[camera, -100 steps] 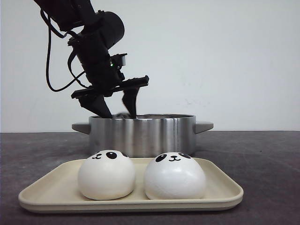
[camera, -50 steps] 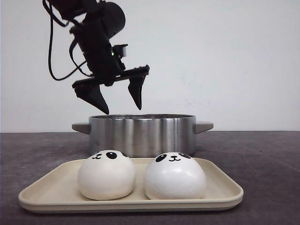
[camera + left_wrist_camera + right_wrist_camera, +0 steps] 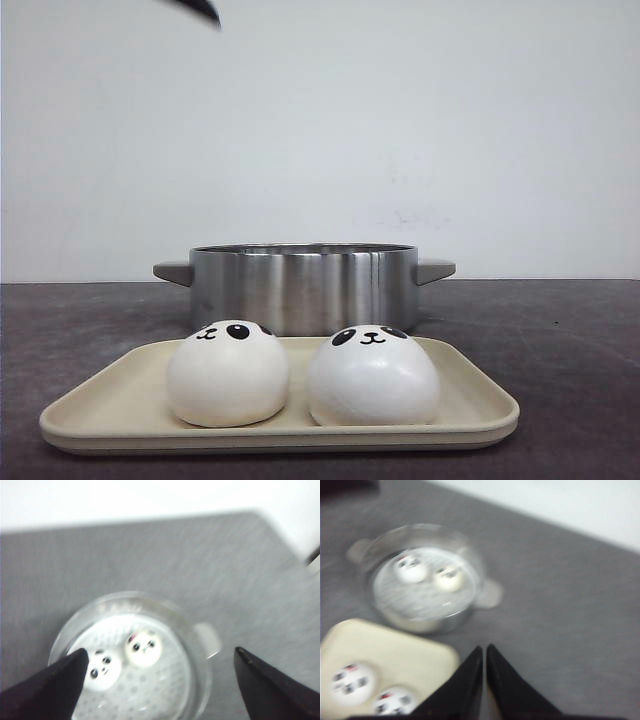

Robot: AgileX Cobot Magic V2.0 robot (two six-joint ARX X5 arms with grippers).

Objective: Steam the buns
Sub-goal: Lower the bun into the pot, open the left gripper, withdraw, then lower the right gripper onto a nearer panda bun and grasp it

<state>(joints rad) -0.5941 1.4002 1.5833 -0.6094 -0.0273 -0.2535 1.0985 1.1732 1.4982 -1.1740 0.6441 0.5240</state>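
Two white panda-faced buns [image 3: 228,372] [image 3: 373,376] sit side by side on a cream tray [image 3: 470,395] at the front. Behind it stands a steel steamer pot [image 3: 303,286]. In the left wrist view two more buns [image 3: 103,670] [image 3: 144,648] lie on the pot's perforated rack [image 3: 155,690]. My left gripper [image 3: 160,655] is open and empty, high above the pot; only a fingertip [image 3: 203,10] shows at the top of the front view. My right gripper [image 3: 484,650] is shut and empty, above the table beside the tray [image 3: 395,652]; this view also shows the pot [image 3: 422,580].
The pot has a handle on each side [image 3: 172,271] [image 3: 436,269]. The dark grey table [image 3: 560,340] stretches around the pot and tray. A white wall stands behind.
My left gripper rose from inside the pot's rim, open, up and left until nearly out of the front view. The buns on the tray have not moved.
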